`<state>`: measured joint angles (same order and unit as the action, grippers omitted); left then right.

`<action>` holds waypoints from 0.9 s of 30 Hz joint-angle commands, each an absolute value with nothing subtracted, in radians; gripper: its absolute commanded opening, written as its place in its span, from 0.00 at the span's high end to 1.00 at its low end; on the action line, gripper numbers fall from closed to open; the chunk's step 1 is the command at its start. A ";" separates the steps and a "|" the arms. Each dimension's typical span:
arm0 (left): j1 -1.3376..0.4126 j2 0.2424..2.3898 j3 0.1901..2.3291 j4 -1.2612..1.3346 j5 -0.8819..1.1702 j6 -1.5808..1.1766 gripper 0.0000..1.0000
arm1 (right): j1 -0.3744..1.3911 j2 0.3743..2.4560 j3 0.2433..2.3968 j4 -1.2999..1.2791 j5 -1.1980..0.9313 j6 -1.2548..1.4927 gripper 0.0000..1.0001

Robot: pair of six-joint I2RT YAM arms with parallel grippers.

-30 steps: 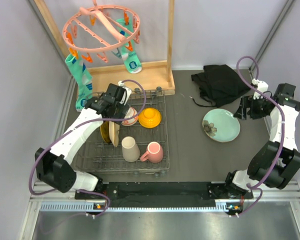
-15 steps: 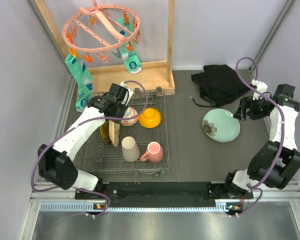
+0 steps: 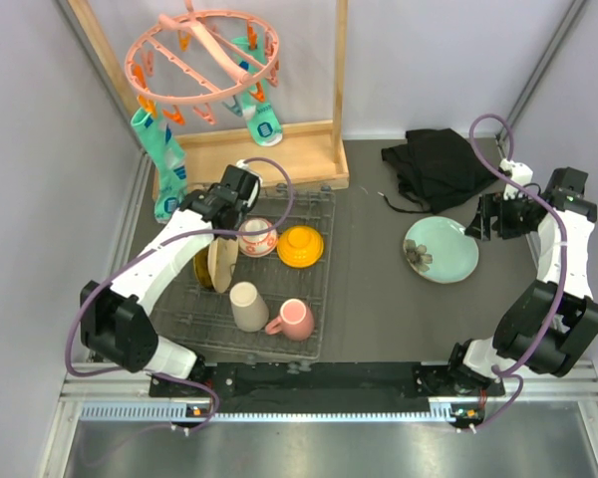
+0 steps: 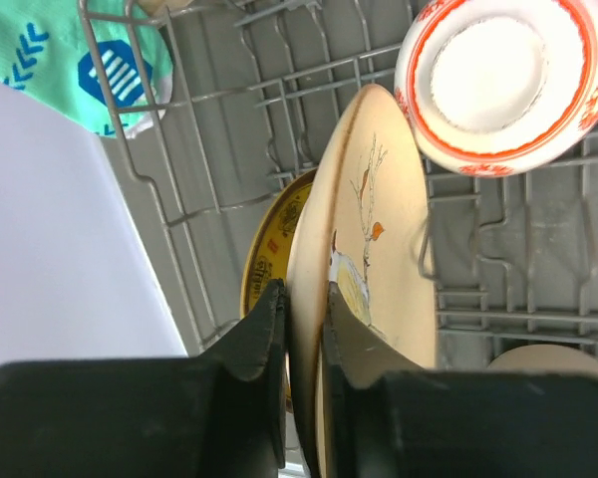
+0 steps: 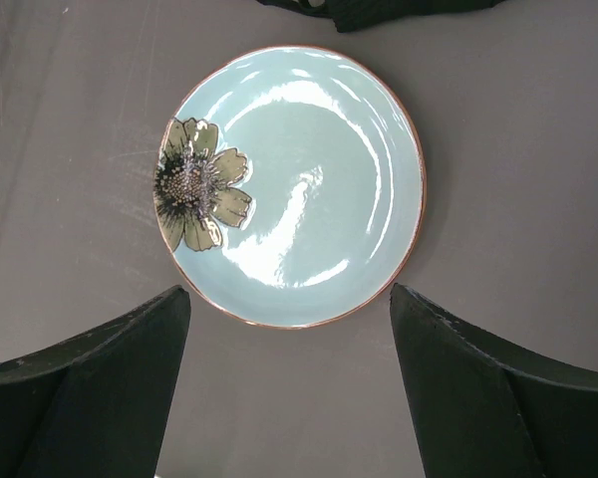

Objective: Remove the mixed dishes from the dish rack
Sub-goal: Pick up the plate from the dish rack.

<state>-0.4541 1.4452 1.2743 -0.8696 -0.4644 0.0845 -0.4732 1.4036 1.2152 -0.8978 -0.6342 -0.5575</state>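
Pinching the cream bird-painted plate's (image 4: pixel 379 229) rim, the left end effector (image 4: pixel 301 299) is clamped on it — the plate stands on edge at the dish rack's (image 3: pixel 184 314) left side. The right end effector (image 5: pixel 289 291) hangs wide open, holding nothing, above the pale green plate (image 5: pixel 299 179) on the counter (image 5: pixel 60 149).

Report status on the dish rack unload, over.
Left tool shut on cream bird plate rim, plate standing in dish rack. Right tool open, facing pale green plate. Yellow plate tight behind, red-white bowl close beside.
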 commanded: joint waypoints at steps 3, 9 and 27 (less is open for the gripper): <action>-0.469 1.451 1.351 -0.859 -0.331 0.120 1.00 | -0.468 1.404 1.213 -0.871 -0.663 -0.580 0.19; -0.472 1.468 1.387 -0.865 -0.331 0.112 1.00 | -0.468 1.404 1.216 -0.876 -0.664 -0.586 0.19; -0.471 1.525 1.466 -0.887 -0.376 0.045 1.00 | -0.468 1.414 1.201 -0.876 -0.680 -0.594 0.19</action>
<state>-0.4599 1.5333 1.4006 -0.9623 -0.4335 0.1211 -0.4732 1.4075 1.2068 -0.8982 -0.6518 -0.5682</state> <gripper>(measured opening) 0.187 0.808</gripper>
